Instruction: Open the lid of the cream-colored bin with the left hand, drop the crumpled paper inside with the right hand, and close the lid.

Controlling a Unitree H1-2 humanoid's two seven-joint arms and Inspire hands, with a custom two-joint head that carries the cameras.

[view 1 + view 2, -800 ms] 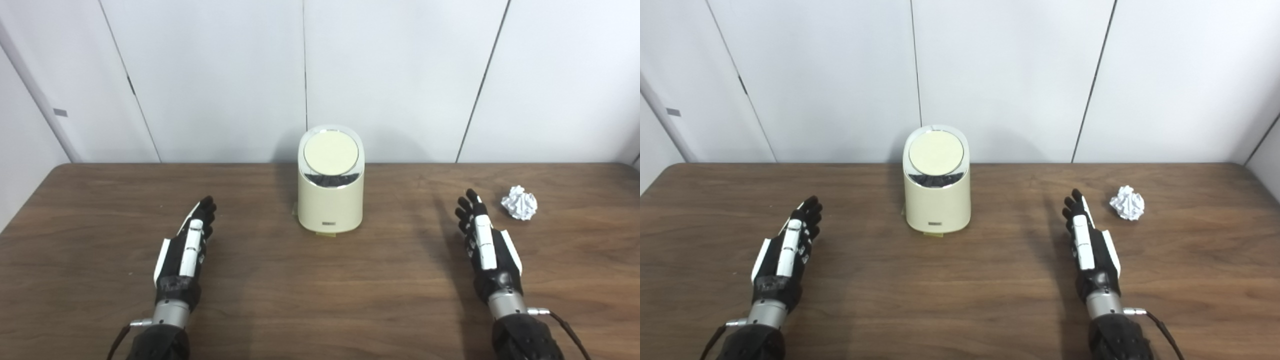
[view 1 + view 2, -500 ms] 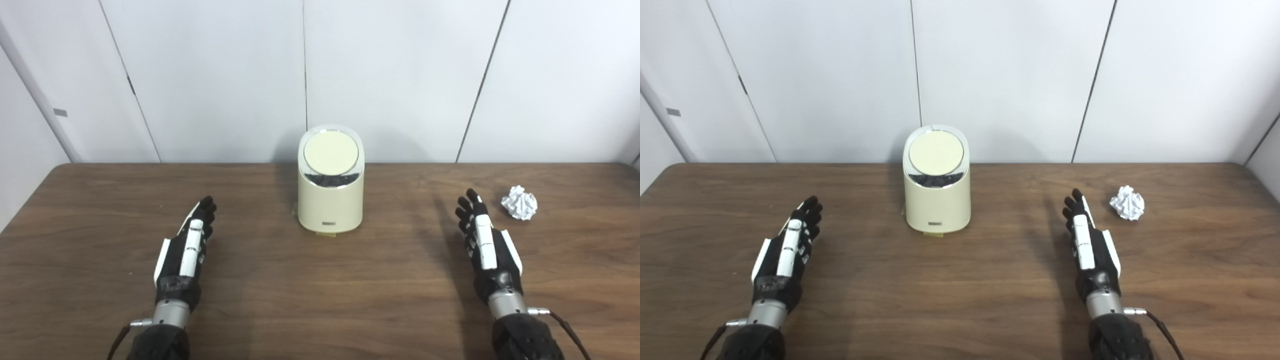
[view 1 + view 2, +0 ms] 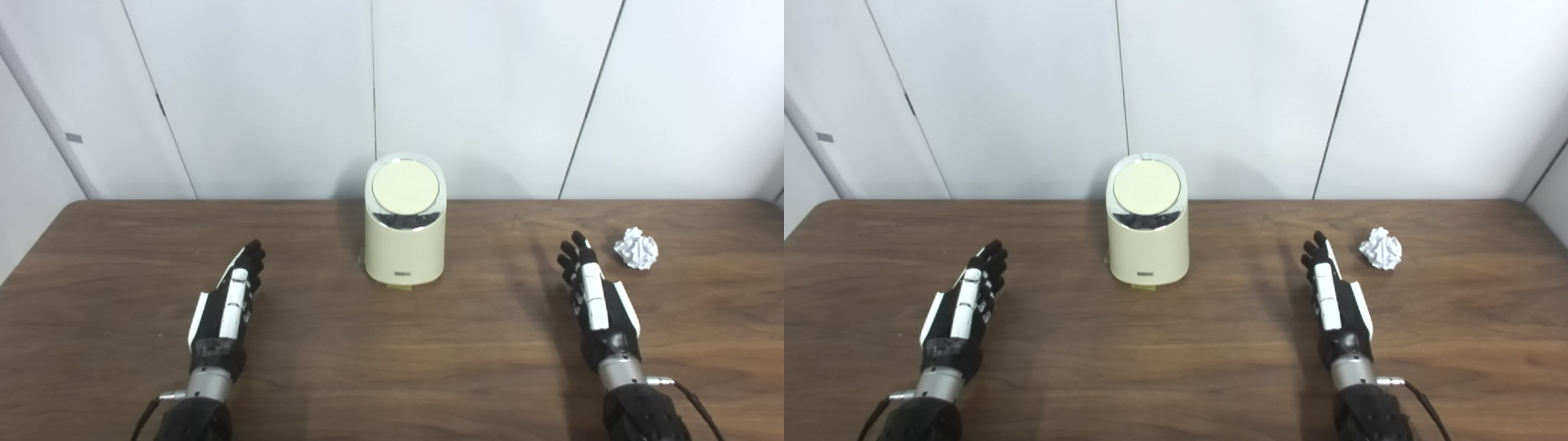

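A cream-colored bin (image 3: pixel 405 236) stands upright at the middle back of the brown table, its round lid (image 3: pixel 405 187) shut. A ball of crumpled white paper (image 3: pixel 636 248) lies on the table at the right. My left hand (image 3: pixel 228 300) is open and empty, low over the table, well to the left of the bin and nearer to me. My right hand (image 3: pixel 593 294) is open and empty, just left of the paper and nearer to me, not touching it.
The wooden table (image 3: pixel 392 361) runs to a white panelled wall (image 3: pixel 490 92) just behind the bin. A small yellowish tab (image 3: pixel 399 288) shows under the bin's front edge.
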